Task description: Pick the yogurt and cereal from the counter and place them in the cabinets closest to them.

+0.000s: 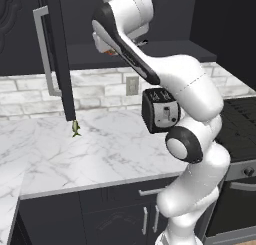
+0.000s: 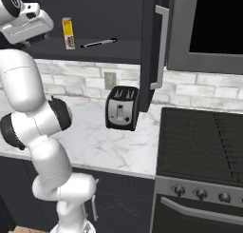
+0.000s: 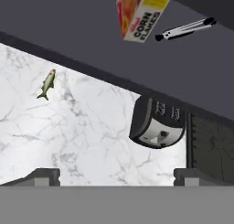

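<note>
- Left base view: I see the arm raised toward the open cabinet; a small fish lies on the counter, and a toaster stands there too.
- Right base view: the cereal stands on the cabinet shelf, a pen beside it.
- Hand view: my jaws are spread and empty; the cereal is ahead, well apart.

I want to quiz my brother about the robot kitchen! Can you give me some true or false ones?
1. The cereal stands on the open cabinet shelf. True.
2. The claw is squeezing the cereal. False: it is open, holding nothing.
3. A small fish lies on the counter. True.
4. The toaster sits on the stove. False: it sits on the counter beside the stove.
5. A pen lies on the shelf near the cereal. True.
</note>
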